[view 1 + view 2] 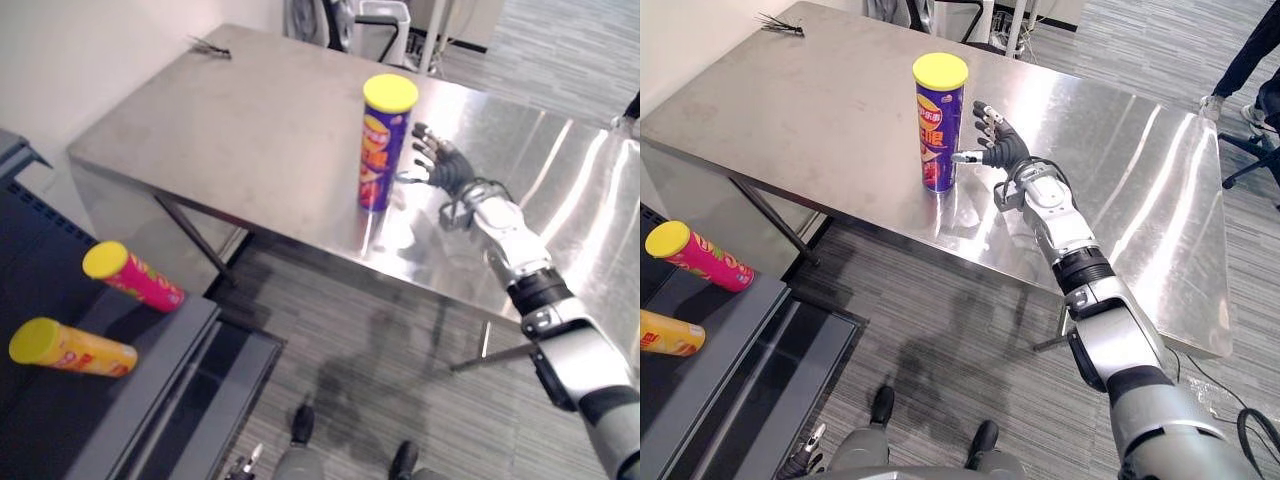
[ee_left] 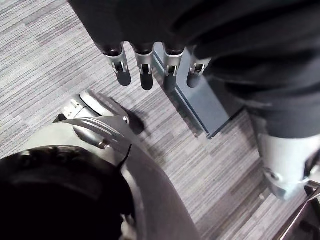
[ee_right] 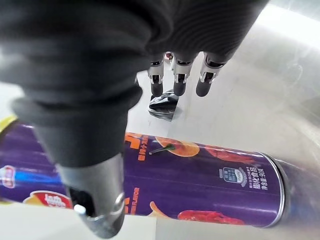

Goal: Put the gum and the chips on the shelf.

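Note:
A tall purple chips can [image 1: 383, 150] with a yellow lid stands upright on the steel table [image 1: 230, 130], near its front edge. My right hand [image 1: 1002, 148] is just to the can's right, open, with its fingers [image 3: 177, 75] straight and spread. Its thumb [image 3: 95, 200] points at the can's side, and I cannot tell whether it touches. On the dark shelf [image 1: 100, 400] at the lower left stand a pink can [image 1: 135, 277] and an orange can [image 1: 72, 348], both with yellow lids. My left hand [image 2: 145, 67] hangs open over the grey floor, holding nothing.
A small dark object [image 1: 210, 47] lies at the table's far left corner. A person's leg [image 1: 1250, 50] and a chair base [image 1: 1250, 150] are beyond the table's right end. Striped grey floor lies between table and shelf.

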### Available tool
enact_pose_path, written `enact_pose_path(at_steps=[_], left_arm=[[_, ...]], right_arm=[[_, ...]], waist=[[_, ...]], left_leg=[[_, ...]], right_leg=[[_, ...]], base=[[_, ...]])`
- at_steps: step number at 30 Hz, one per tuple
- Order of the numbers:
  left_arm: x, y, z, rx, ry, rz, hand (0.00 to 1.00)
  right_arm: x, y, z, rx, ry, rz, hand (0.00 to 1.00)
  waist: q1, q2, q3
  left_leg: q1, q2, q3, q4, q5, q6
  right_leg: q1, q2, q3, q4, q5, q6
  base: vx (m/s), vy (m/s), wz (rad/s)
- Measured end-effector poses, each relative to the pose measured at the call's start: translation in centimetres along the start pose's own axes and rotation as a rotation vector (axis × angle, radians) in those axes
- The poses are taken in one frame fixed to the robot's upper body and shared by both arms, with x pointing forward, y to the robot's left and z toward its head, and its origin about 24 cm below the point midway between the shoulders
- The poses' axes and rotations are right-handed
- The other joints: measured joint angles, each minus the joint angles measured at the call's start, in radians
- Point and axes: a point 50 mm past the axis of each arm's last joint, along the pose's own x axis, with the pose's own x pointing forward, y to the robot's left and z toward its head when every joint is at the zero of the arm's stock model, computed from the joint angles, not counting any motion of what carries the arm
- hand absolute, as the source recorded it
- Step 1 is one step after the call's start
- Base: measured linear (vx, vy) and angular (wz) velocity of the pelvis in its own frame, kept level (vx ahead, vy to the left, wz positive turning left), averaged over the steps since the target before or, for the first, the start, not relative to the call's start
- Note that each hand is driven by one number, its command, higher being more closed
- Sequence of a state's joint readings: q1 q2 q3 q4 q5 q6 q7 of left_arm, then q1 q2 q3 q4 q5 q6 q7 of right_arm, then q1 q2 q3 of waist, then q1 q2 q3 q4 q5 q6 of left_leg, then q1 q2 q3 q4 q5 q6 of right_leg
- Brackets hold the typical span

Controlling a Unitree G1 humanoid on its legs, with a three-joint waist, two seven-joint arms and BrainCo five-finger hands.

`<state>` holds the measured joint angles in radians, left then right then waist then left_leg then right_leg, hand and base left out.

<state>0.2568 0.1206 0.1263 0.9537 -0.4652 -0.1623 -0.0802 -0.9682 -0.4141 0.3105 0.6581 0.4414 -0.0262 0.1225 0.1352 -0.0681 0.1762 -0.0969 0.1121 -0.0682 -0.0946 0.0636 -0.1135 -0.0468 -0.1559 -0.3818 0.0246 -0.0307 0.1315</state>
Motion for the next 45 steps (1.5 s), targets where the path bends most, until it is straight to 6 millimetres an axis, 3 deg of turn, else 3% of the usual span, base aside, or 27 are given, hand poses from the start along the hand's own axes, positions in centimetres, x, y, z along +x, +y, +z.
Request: enact_pose_path(at_steps=[6, 12, 20, 28, 29, 45], left_arm=[[0.4, -0.6, 0.8, -0.003, -0.023, -0.016, 0.00], [0.4, -0.7, 1.0, -0.004, -0.031, -0.021, 0.00], [0.6, -1.1, 1.5, -0.004, -0.047, -0.031, 0.00], [0.8, -1.4, 1.9, -0.036, -0.058, -0.035, 0.00], [1.0, -1.7, 2.1, -0.036, -0.064, -0.040, 0.00], [1.1, -1.9, 2.3, -0.037, -0.068, -0.033, 0.00]], right_arm=[[1.0, 0.0, 2.2, 0.000, -0.052, 0.003, 0.00], [1.2, 0.2, 2.7, 0.014, -0.068, 0.006, 0.00], [2.1, 0.8, 5.0, 0.006, -0.124, 0.024, 0.00], [2.7, 1.2, 5.4, 0.012, -0.122, 0.026, 0.00], [2.7, 1.2, 5.6, 0.010, -0.127, 0.026, 1.00], [3.6, 1.5, 6.0, -0.027, -0.096, 0.019, 1.00]], waist=[[0.008, 0.002, 0.024], [0.010, 0.003, 0.038], [0.014, 0.005, 0.072], [0.026, 0.009, 0.091], [0.031, 0.012, 0.097], [0.033, 0.012, 0.106]], left_leg=[[-0.026, -0.003, -0.010, 0.040, -0.017, -0.002], [-0.041, -0.004, -0.025, 0.050, -0.019, -0.002], [-0.069, -0.005, -0.029, 0.063, -0.021, -0.003], [-0.081, -0.006, -0.031, 0.090, -0.036, -0.003], [-0.088, -0.006, -0.033, 0.099, -0.039, -0.004], [-0.080, -0.008, -0.047, 0.104, -0.038, -0.003]], right_leg=[[-0.001, 0.000, -0.006, -0.002, 0.000, 0.000], [-0.002, 0.000, -0.020, -0.005, -0.001, -0.001], [-0.021, 0.000, -0.024, -0.004, -0.001, -0.001], [-0.021, 0.000, -0.025, -0.001, -0.003, -0.005], [-0.022, 0.000, -0.026, 0.000, -0.003, -0.005], [-0.012, -0.003, -0.034, 0.011, -0.005, -0.008]], base=[[0.01, -0.006, 0.04], [0.00, -0.006, 0.06], [0.00, -0.001, 0.00], [0.00, 0.000, 0.00], [-0.02, -0.008, 0.05], [0.00, -0.002, 0.02]])
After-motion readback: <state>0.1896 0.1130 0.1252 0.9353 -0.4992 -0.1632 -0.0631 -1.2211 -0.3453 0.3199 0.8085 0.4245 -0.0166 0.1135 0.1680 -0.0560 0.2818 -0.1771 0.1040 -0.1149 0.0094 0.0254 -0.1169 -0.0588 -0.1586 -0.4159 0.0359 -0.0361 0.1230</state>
